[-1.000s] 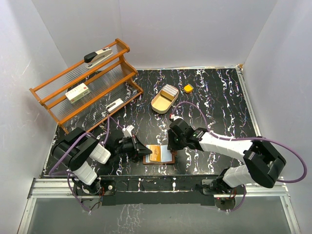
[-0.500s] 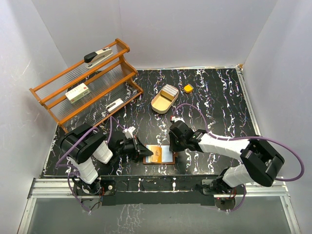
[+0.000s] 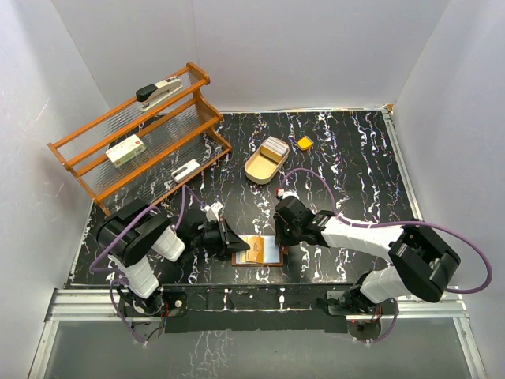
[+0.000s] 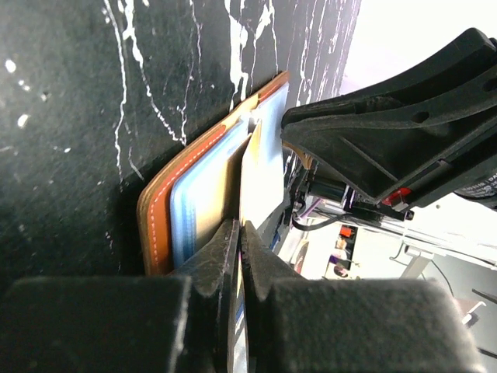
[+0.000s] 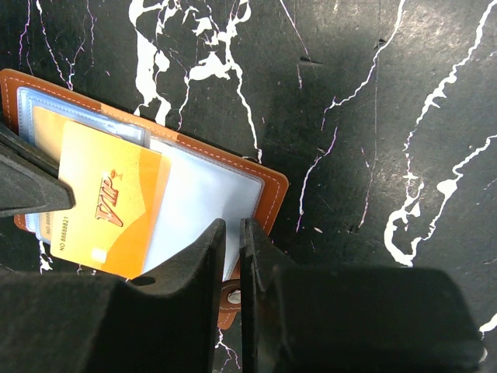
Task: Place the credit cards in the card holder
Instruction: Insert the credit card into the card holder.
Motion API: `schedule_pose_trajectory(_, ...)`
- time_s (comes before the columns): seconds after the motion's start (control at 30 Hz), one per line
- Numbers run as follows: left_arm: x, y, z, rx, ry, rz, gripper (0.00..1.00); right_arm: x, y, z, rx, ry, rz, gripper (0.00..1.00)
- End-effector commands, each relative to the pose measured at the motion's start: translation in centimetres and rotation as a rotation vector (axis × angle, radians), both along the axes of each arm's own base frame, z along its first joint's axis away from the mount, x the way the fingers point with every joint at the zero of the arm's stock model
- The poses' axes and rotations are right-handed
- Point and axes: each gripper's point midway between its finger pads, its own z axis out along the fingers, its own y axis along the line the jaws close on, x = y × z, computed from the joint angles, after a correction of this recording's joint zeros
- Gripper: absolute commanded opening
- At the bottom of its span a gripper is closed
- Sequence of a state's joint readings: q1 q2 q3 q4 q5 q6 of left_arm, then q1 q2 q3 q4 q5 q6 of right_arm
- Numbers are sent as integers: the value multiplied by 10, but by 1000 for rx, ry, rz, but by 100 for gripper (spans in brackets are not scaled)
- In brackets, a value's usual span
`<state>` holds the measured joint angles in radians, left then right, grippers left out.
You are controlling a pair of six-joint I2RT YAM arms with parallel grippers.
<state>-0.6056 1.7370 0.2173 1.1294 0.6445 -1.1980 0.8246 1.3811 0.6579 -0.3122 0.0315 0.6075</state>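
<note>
thin orange vip card point(image 5: 109, 210) pinched in left gripper point(image 4: 239, 233) jaws, over open brown leather card holder point(image 5: 268, 186); right gripper point(image 5: 233, 227) jaws nearly shut at its edge

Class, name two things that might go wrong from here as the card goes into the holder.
1. The left tool pinches the orange VIP card by one edge over the clear sleeves of the card holder; it may miss the slot and buckle.
2. The right tool steadies only the snap-side edge, so the holder may slide or fold.
</note>
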Motion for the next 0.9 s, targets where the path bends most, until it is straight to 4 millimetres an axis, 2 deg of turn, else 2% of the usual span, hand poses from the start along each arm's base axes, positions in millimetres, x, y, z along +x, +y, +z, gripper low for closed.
schedule_pose_trajectory(0.0, 7, -2, -2, 65, -61, -18, 0, 8, 4, 6, 18, -50, -4, 12)
schedule_pose_trajectory(0.37, 11, -3, -7, 139, -90, -14, 0, 7, 6, 4, 24, -41, -9, 12)
schedule_pose_trajectory(0.77, 8, -16, -7, 143, -98, -14, 0, 6, 8, 10, 58, -34, -30, 13)
schedule_pose_trajectory(0.87, 9, -15, -6, 152, -100, -8, 12, 7, 12, 24, 73, -39, -29, 19)
